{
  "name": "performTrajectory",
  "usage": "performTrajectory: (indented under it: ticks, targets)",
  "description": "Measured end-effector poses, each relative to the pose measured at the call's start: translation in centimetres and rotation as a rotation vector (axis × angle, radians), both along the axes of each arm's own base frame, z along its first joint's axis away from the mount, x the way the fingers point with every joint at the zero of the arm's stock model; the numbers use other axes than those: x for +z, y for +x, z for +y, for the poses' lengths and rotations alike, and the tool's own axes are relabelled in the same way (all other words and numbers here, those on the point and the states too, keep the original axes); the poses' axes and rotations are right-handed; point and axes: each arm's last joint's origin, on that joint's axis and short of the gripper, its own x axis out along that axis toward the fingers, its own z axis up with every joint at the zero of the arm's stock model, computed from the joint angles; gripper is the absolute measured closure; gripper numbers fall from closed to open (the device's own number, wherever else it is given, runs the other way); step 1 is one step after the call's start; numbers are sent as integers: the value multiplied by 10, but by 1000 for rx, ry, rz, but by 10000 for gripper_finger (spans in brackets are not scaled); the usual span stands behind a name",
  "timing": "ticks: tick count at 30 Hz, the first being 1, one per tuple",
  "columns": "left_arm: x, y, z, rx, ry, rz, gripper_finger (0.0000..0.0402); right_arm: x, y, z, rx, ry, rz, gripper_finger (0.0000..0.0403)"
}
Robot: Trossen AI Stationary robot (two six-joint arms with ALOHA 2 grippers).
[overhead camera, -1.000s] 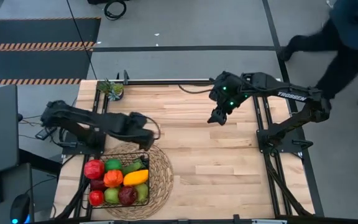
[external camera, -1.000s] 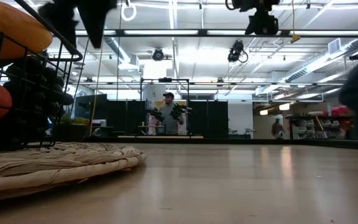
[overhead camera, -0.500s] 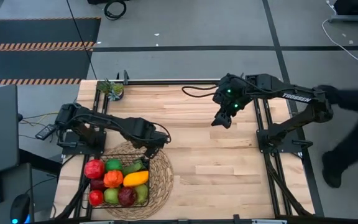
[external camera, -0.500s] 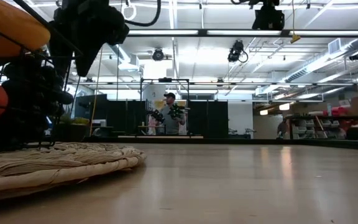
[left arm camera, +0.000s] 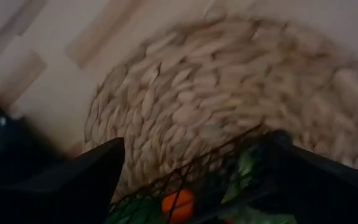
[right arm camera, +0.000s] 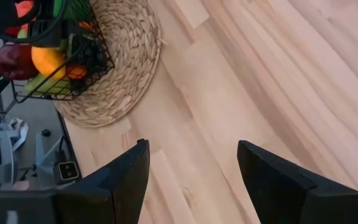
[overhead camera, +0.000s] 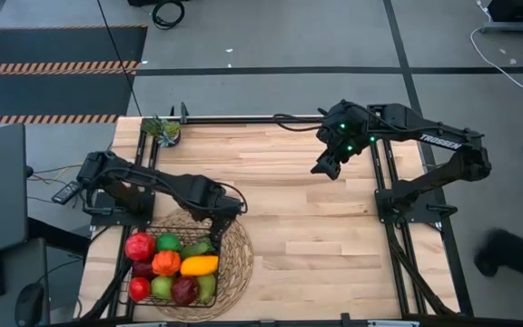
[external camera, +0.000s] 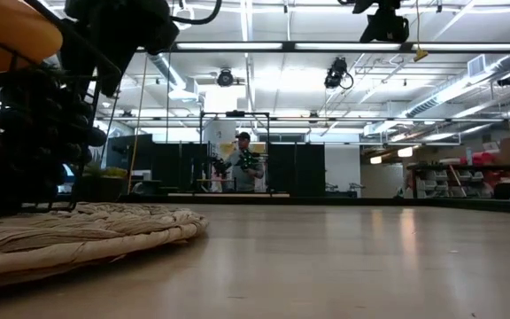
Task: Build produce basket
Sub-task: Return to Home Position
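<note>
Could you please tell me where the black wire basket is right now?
In the high view, the black wire basket sits on the round woven mat at the lower-left corner of the table, with the left gripper by its upper-right corner.

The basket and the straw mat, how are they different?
The basket is black wire and square; the mat is tan woven straw and round. The basket has low sides and holds the produce; the mat lies flat underneath the basket. The mat is wider, showing to the right of the basket. Both rest on the wooden table.
</note>
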Motion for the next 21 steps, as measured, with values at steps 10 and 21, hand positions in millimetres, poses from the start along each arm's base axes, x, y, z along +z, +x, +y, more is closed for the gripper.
performTrajectory:
  ticks: [10, 21]
  targets:
    - [57, 30, 27, -51, 62, -386, 25, 15, -23, -2, -82, -76, -58, 155]
    - [138, 64, 41, -275, 391, -939, 213, 18, -78, 5, -74, -250, 113, 187]
